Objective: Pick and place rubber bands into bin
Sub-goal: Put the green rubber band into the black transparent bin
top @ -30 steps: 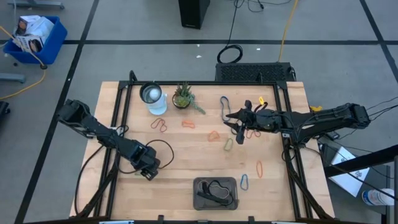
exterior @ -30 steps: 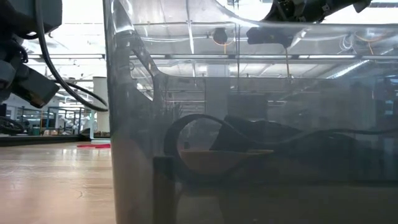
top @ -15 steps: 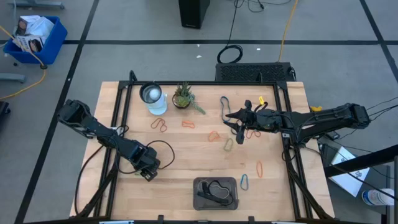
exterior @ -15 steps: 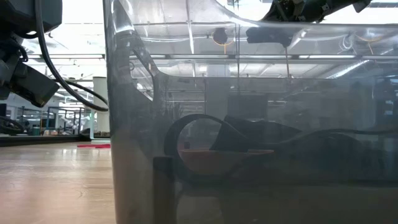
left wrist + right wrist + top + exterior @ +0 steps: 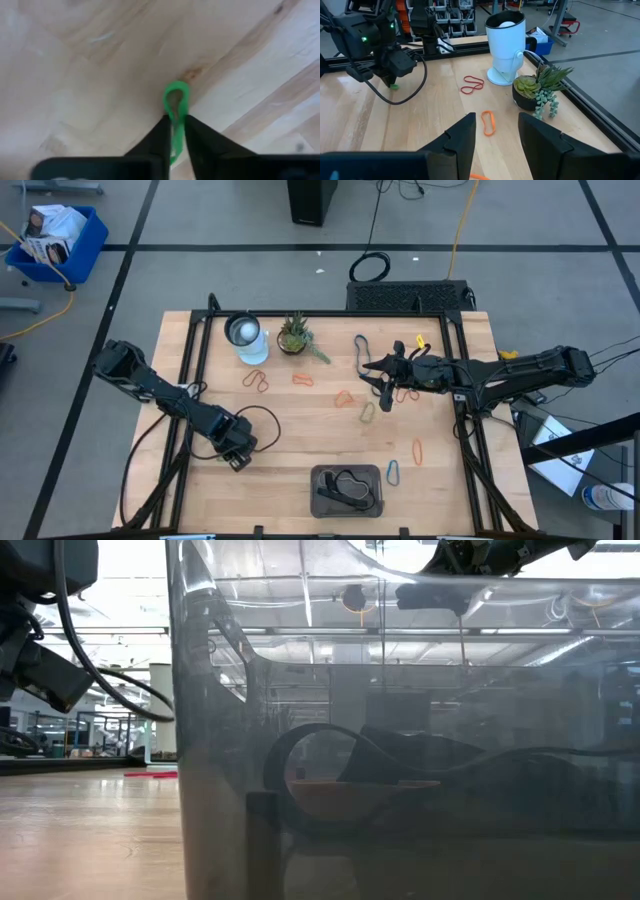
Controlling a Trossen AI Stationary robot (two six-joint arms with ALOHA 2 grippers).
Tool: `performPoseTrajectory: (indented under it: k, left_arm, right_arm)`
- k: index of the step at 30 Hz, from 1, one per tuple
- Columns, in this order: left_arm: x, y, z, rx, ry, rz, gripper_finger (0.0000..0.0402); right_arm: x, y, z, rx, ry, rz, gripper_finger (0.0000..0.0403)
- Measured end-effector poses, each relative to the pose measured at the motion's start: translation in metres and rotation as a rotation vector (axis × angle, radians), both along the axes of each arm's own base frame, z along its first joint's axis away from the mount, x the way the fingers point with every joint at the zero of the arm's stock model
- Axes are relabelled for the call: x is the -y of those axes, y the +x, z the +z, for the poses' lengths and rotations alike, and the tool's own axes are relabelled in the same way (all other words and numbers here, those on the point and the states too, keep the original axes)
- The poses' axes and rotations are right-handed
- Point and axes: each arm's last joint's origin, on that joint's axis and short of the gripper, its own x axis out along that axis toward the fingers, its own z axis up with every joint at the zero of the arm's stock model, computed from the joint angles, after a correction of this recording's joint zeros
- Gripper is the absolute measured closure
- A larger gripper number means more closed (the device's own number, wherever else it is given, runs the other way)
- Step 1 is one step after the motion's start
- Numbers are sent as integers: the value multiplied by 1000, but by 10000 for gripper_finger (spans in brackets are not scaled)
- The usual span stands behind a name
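My left gripper (image 5: 240, 461) points down at the table's near left, shut on a small green rubber band (image 5: 176, 98), which also shows under it in the right wrist view (image 5: 394, 86). My right gripper (image 5: 384, 394) hangs open above the table's right half, with nothing between its fingers (image 5: 495, 135). The bin (image 5: 347, 489), a dark grey tray at the near edge, holds a black strap and cable. Loose rubber bands lie flat on the wood: red (image 5: 256, 381), orange (image 5: 302, 379), orange (image 5: 344, 398), blue (image 5: 393, 472). My left gripper pinches the green band between its two fingertips (image 5: 161, 131), which come from above and point down. The band is squeezed narrow where they meet it (image 5: 175, 120). Its rounded end (image 5: 176, 90) sticks out past the tips and lies on the wood.
A white cup (image 5: 246, 335) and a small potted plant (image 5: 295, 336) stand at the far left of the table. More bands lie near my right gripper: dark (image 5: 360, 350), yellow (image 5: 419, 340), orange (image 5: 418, 447). In the low view the bin's wall (image 5: 400, 740) fills most of the picture.
My left gripper has rolled a little about its own axis while staying in place at the near left.
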Motion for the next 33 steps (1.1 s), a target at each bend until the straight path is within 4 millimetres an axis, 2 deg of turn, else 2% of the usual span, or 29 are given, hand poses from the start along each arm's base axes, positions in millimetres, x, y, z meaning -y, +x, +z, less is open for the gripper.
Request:
performPoseTrajectory:
  k: [3, 9, 14, 19, 23, 25, 29, 33]
  left_arm:
    - [1, 1, 0, 12, -6, -15, 391]
    - [2, 3, 8, 51, -81, -61, 397]
    - [10, 16, 52, 273, -270, -202, 398]
    - [11, 29, 118, 774, -398, -328, 399]
    - [0, 34, 166, 1190, -284, -318, 400]
    - [-7, 35, 189, 1337, -180, -308, 400]
    - [-16, 44, 222, 1479, 52, -340, 400]
    - [-16, 68, 251, 1529, 240, -492, 401]
  right_arm:
    - [0, 0, 0, 0, 0, 0, 261]
    - [0, 0, 0, 0, 0, 0, 261]
    - [0, 0, 0, -1, 0, 1, 261]
    - [0, 0, 0, -1, 0, 1, 261]
    - [0, 0, 0, 0, 0, 1, 261]
    - [0, 0, 0, 5, 0, 1, 261]
    - [0, 0, 1, 13, 0, 1, 261]
    - [0, 0, 1, 13, 0, 1, 261]
